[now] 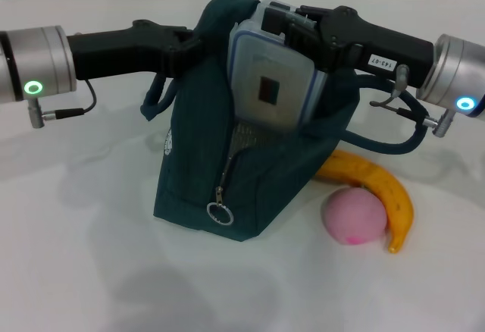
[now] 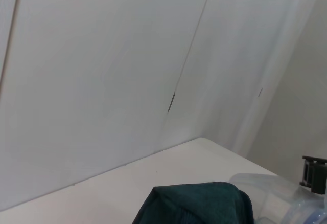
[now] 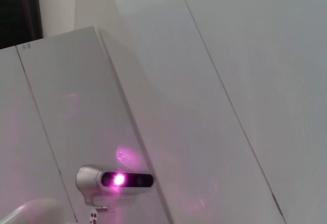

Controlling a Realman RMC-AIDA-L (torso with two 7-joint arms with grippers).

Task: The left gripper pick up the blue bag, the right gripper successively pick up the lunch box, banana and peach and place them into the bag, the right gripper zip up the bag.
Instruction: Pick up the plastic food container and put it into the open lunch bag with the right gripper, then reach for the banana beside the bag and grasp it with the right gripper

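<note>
The blue bag (image 1: pixel 198 184) stands on the white table with its mouth open toward the right. My left gripper (image 1: pixel 191 46) is shut on the bag's upper left edge and holds it up. The lunch box (image 1: pixel 271 83), clear with a blue rim, hangs tilted with its lower end inside the bag's mouth. My right gripper (image 1: pixel 291 27) is shut on its upper edge. The banana (image 1: pixel 380 188) and the pink peach (image 1: pixel 354 216) lie on the table to the right of the bag. In the left wrist view only the bag's top (image 2: pixel 196 203) and the lunch box (image 2: pixel 278 198) show.
The zipper pull ring (image 1: pixel 220 213) hangs at the bag's front lower edge. A bag strap (image 1: pixel 394 144) loops out under the right arm. The table (image 1: pixel 83 256) is white all around. The right wrist view shows only white panels and a small camera (image 3: pixel 115 180).
</note>
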